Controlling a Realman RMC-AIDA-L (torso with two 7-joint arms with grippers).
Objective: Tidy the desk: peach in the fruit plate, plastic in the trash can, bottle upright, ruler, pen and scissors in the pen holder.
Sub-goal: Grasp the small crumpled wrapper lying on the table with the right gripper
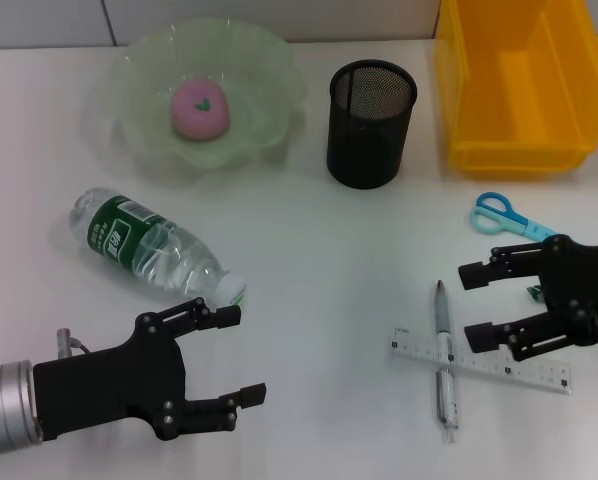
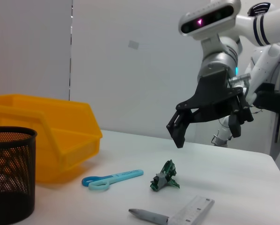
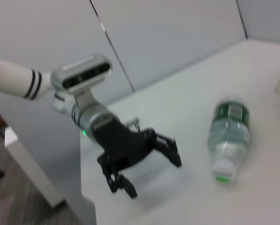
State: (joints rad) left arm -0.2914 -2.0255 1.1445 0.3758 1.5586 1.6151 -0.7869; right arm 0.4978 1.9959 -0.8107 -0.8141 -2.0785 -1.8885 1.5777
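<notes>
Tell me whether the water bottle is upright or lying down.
Lying down. The bottle rests on its side on the table, cap end pointing toward the open left gripper; the right wrist view shows the same.

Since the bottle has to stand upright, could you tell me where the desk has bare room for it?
Bare desk lies between the bottle and the pen, in front of the pen holder. It is crowded on the right, where the ruler, scissors and plastic lie around the open right tool.

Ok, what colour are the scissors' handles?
Light blue; the scissors show best in the left wrist view, lying on the table.
</notes>
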